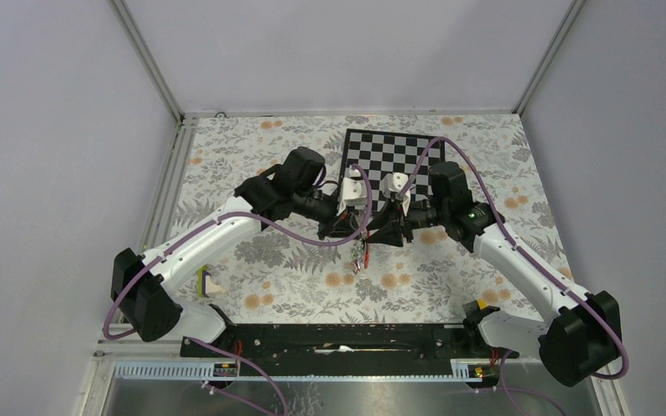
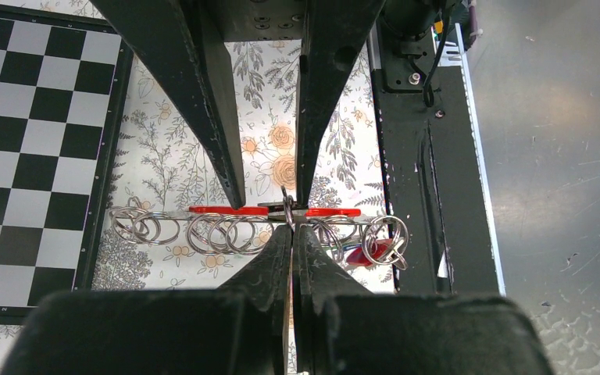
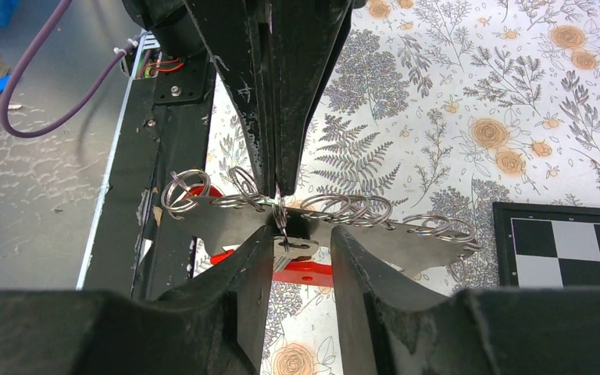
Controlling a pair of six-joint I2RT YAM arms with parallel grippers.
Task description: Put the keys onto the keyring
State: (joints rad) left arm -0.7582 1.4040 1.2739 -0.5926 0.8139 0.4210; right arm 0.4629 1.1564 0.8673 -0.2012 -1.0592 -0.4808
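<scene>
Locate the left gripper (image 2: 291, 228): its black, wedge-shaped fingers are pressed together and pinch one thin wire ring (image 2: 287, 205). This ring sits at the middle of a flat, dull steel strip (image 3: 406, 238). The strip is held level in the air above the floral cloth (image 1: 269, 260), just in front of the chessboard (image 1: 395, 156). Coiled split rings (image 3: 351, 208) of bright wire line the strip along its length, some overlapping.

Note the right gripper (image 3: 302, 234), which faces the left one across the strip. Its fingers stand spread, one on each side of the pinched ring.

The keys (image 3: 295, 248) hang at the strip. A pale metal head lies in the gap between the right fingers, and a glossy red plastic tag (image 3: 308, 272) shows just below it. You cannot tell whether either right finger touches that head. In the left wrist view, flat red tags lie edge-on along the strip.

A yellow-and-white block (image 1: 211, 282) rests on the cloth near the left arm.
</scene>
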